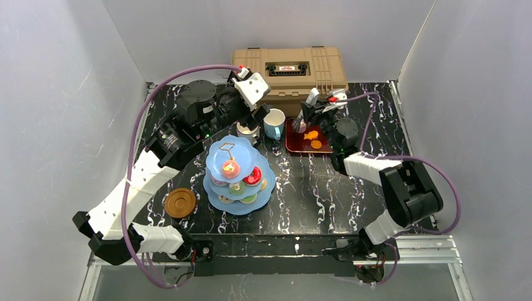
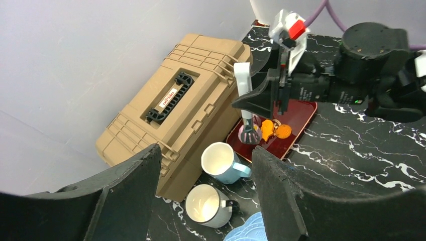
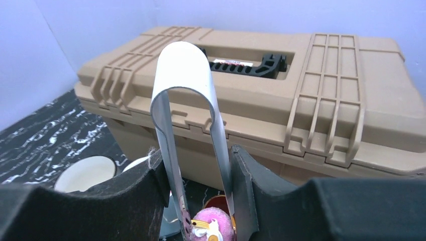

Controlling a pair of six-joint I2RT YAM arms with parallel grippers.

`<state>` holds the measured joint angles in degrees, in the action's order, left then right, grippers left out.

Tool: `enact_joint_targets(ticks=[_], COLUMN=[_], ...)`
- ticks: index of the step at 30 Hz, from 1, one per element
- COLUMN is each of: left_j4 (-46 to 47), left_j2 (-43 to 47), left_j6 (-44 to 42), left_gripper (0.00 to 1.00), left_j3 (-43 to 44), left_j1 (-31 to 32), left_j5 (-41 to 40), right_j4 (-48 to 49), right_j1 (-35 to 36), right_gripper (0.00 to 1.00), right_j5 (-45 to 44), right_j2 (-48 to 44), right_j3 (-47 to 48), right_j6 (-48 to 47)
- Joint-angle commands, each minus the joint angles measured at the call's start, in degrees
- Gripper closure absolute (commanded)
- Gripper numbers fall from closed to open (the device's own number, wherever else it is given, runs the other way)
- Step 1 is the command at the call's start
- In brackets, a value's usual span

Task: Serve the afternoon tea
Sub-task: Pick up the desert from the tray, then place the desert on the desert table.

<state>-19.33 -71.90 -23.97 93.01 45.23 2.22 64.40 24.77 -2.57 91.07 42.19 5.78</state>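
Black table with white streaks, plain grey walls all round. At the back, against the wall, a big tan toolbox with a black handle on its lid.

Near the middle of the table, a bit to the front, the light-blue cake stand, upright, with three wavy plates one above the other. Small colourful cakes and donuts on every plate, one orange-and-pink one up on the top. Left of the stand and apart from it, a round brown saucer lying flat.

Just in front of the toolbox, two mugs close together: the white mug and, to its right, the light-blue mug. Both upright, both pale inside.

Right of the mugs, a dark-red tray with two little orange treats on it.

Left gripper hanging above the white mug, black fingers spread wide, holding nothing. Mug seen down in the gap between the fingers.

Right gripper over the left end of the tray, squeezed tight on the metal tongs, one finger pressing each arm. Tongs pointing down, round bend at the top. Between the tong tips, a small pink cake, pinched. Hard to tell whether lifted or resting on the tray.
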Motion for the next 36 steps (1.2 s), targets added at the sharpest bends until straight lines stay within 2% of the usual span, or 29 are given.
enact_joint_targets(ticks=[1, 9, 14, 23, 36], left_j4=[0.3, -3.1, -6.5, -9.4, -9.7], left_j2=[2.3, 4.1, 6.3, 8.0, 8.3], left_j6=[0.7, 2.1, 3.5, 5.1, 5.1], left_gripper=[0.36, 0.37, 0.37, 0.37, 0.37], left_j3=[0.4, -0.9, -2.6, -2.8, -3.8], left_j1=[-0.3, -0.3, -0.5, -0.6, -0.8], left_j5=[0.3, -1.3, -4.1, -5.0, -4.9], right_j4=[1.9, -7.1, -10.3, -8.4, 2.2], right_j1=[0.6, 6.1, 10.6, 16.0, 17.8], right_gripper=[0.99, 0.99, 0.99, 0.99, 0.99], right_j5=[1.6, 4.3, 5.0, 4.9, 5.6], right_j2=[-7.4, -18.7, -21.2, -18.6, -6.0], right_j3=[-2.5, -5.3, -7.0, -8.8, -5.9], right_j6=[3.5, 4.6, 4.5, 6.8, 10.2])
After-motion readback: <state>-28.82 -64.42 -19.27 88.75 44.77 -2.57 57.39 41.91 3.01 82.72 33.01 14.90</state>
